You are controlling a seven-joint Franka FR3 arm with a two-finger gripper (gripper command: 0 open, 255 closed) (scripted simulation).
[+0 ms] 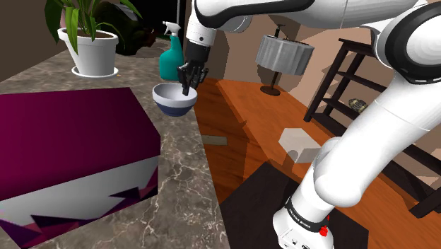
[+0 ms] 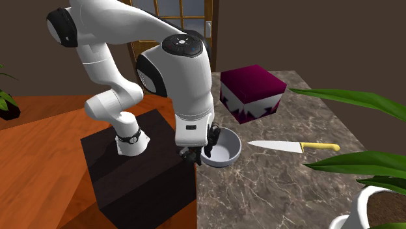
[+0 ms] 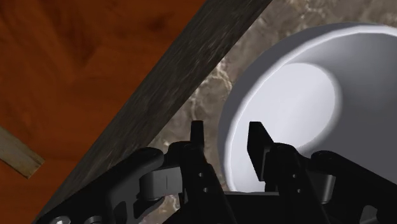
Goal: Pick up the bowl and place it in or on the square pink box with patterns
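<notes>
Pincer (image 3: 226,130), jaws apart, astride bowl (image 3: 299,95) rim at counter (image 3: 280,19) edge

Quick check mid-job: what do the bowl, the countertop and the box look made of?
Bowl: smooth, pale, softly shaded inside, dark blue lower band; glazed ceramic perhaps, could be plastic.
Countertop: grey-brown with pale veins, polished stone, marble-like.
Box: flat magenta top, white side with jagged dark pattern, no texture; material unclear, maybe card.
</notes>
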